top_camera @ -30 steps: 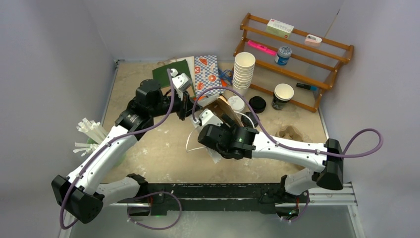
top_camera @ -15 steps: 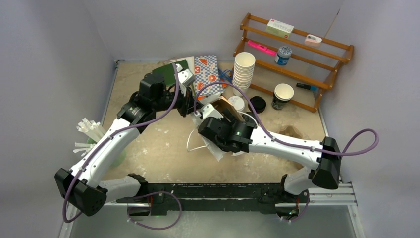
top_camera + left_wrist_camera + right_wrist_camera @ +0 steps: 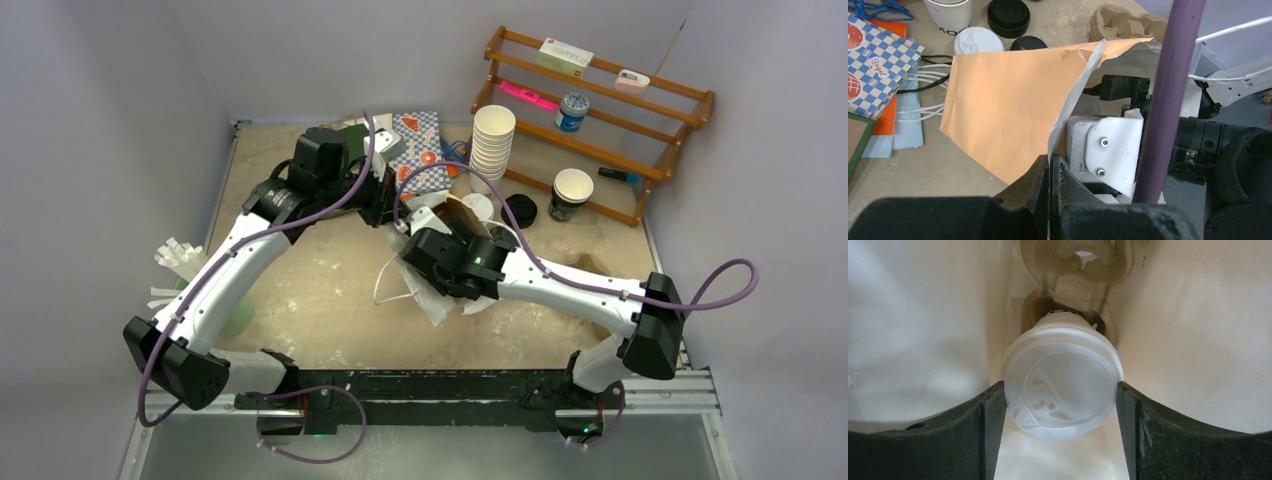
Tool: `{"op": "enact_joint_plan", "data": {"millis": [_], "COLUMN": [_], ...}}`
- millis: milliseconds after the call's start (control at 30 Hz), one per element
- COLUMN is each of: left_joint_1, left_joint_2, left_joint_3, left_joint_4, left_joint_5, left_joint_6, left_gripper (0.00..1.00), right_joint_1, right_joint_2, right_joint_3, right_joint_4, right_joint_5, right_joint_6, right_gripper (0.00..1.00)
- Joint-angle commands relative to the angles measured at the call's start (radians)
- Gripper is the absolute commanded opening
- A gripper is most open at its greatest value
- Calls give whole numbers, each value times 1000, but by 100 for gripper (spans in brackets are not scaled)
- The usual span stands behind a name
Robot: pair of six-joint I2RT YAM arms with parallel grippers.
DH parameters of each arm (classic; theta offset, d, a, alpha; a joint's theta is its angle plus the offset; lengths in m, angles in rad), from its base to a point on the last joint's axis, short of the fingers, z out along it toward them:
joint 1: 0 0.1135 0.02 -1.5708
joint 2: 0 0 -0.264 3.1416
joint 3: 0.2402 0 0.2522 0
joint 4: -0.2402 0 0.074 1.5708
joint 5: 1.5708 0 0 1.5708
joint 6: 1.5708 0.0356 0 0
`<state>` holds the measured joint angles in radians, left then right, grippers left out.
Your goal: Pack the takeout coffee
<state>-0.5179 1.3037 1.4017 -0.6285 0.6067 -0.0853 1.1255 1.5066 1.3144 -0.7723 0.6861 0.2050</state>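
The paper bag (image 3: 998,115) is tan outside and white within, the white-lidded cup (image 3: 1063,382) shows pale against a khaki pulp carrier (image 3: 1073,270), the flat bag (image 3: 873,55) is blue-and-white checked with orange doughnut prints, the cable (image 3: 1168,100) is purple, and the rack (image 3: 705,108) is reddish-brown wood.

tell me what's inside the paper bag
Inside the paper bag: a white-lidded cup between the right fingers, a pulp carrier beyond it. The lid hides the cup's base, so its seating is unclear.
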Motion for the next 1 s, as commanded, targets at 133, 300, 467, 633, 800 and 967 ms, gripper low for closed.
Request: {"op": "enact_joint_plan", "data": {"millis": [133,300,467,633,800,967], "left_joint_1": [-5,-2,4,14,27,31], "left_joint_2": [47,97,139,169,208,241], "left_joint_3": [73,118,157,168,189,228], "left_joint_4": [-48,-75,-103,-109,-111,-107], "left_joint_5": [27,33,28,19,-6,-41], "left_joint_6": [14,26,34,44,44,45], "left_gripper": [0,0,0,0,0,0], "right_joint_1": [-62,-83,-119,-156,-188,-214], "right_joint_2": [11,44,65,90,122,149], "right_joint_3": [-4,-8,-14,-14,-6,19], "right_joint_4": [19,32,57,63,52,40], "right_joint_5": [-71,-87,-122,-159,-212,-265], "right_joint_6": [11,5,-3,-7,-3,0], "right_gripper": [42,42,42,42,42,42]}}
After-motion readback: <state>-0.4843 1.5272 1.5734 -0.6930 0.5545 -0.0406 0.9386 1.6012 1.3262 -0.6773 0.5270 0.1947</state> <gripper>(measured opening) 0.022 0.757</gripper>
